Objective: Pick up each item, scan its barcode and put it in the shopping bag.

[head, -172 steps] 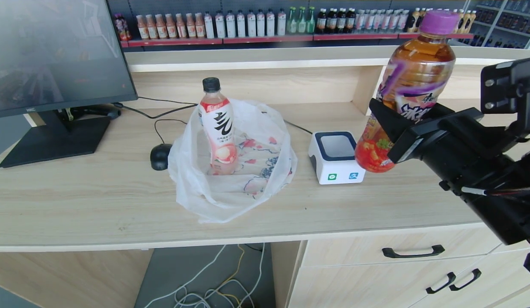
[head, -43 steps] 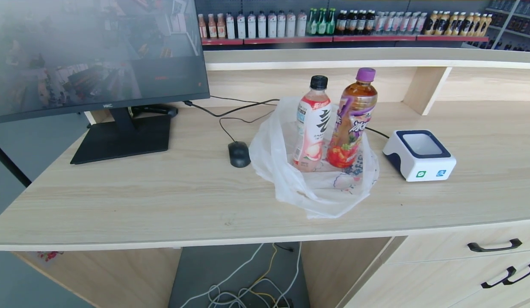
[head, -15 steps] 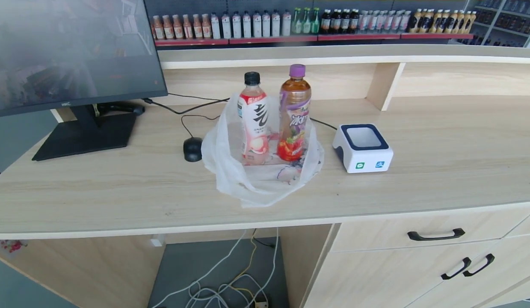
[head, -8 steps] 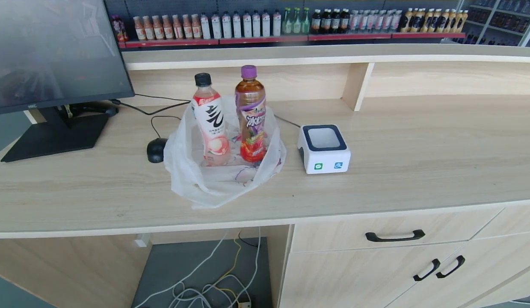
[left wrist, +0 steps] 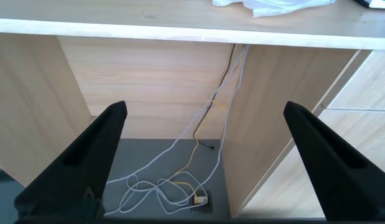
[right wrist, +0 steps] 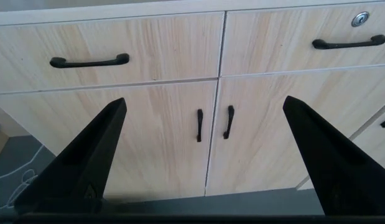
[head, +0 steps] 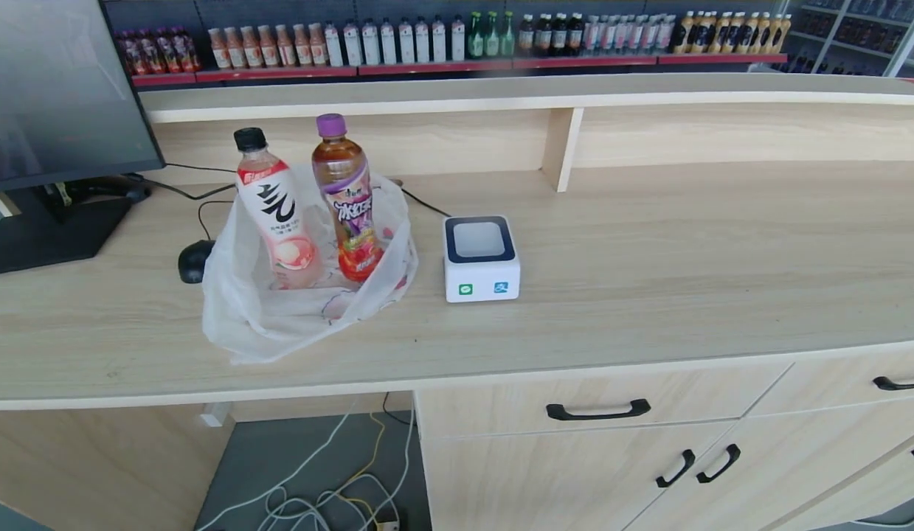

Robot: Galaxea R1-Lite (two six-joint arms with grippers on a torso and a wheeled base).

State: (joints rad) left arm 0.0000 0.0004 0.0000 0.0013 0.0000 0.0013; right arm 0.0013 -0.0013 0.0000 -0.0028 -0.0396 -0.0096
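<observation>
Presently both items stand upright, side by side, inside the thin white plastic shopping bag [head: 243,324] on the pale wooden counter [head: 648,258]: a pink-labelled black-capped clear bottle [head: 276,210] and a purple-capped amber tea bottle [head: 346,203]. Left gripper [left wrist: 204,106] and right gripper [right wrist: 204,99] sit below counter level, jaws apart, empty. Risk: slack bag walls give no support; any snag could topple either bottle.

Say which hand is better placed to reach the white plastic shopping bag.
Left, probably: the open left hand is below the white plastic shopping bag on the pale wooden counter; the right hand faces pale wooden drawers.
</observation>
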